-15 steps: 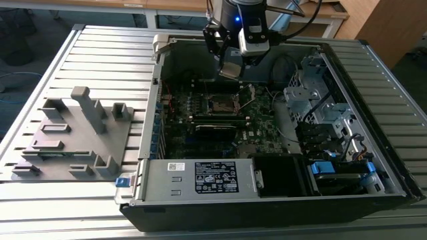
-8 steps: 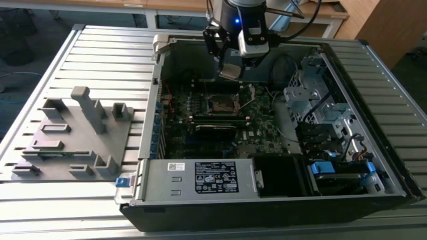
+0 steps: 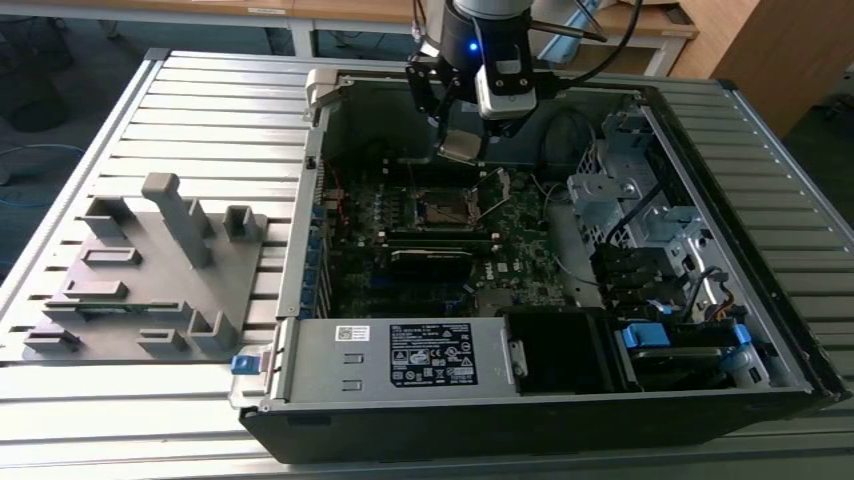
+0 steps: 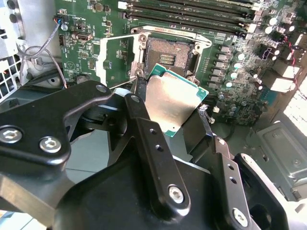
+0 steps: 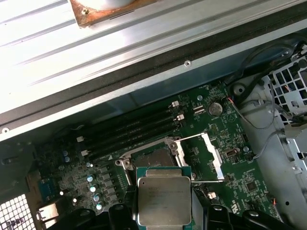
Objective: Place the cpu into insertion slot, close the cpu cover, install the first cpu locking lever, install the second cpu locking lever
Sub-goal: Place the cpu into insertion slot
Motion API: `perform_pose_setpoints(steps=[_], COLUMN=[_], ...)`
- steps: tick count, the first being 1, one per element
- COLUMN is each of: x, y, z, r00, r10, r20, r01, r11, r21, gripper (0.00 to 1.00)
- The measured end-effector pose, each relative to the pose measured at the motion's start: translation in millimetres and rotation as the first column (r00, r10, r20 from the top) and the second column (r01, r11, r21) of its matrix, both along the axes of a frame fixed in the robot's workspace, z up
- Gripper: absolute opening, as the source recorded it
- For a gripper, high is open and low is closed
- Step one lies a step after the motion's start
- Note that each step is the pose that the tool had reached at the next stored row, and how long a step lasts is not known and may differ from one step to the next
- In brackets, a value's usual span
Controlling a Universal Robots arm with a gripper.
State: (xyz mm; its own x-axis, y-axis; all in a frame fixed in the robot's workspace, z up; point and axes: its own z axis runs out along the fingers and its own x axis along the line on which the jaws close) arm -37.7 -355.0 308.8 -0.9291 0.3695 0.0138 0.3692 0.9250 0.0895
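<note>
Exterior view: off arm (image 3: 487, 20), high, looks down slantwise into open case (image 3: 534, 425) on table (image 3: 200, 100); far, whole scene.
Second wrist view: close, looks over gripper (image 4: 172, 103), past cpu (image 4: 175, 100), toward slot (image 4: 170, 52).
First wrist view: close, faces cpu (image 5: 163, 199) flat-on, slot (image 5: 151, 155) beyond.
All three share slot, board (image 5: 230, 158); both wrist views share cpu.

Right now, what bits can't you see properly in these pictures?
- The cpu: in the second wrist view the end effector gripping it covers two edges.
- The cpu's underside: turned away in both wrist views.
- The insertion slot: in the first wrist view the cpu hides part; in the exterior view its inside is too small.
</note>
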Motion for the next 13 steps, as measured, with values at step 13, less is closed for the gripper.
perform_pose_setpoints(steps=[13], x=[0.0], y=[0.0], z=[-3.7], r00=[0.9999], r10=[-0.016], r20=[0.0000], r01=[0.016], r11=[0.9999], r21=[0.0000], gripper=[0.54])
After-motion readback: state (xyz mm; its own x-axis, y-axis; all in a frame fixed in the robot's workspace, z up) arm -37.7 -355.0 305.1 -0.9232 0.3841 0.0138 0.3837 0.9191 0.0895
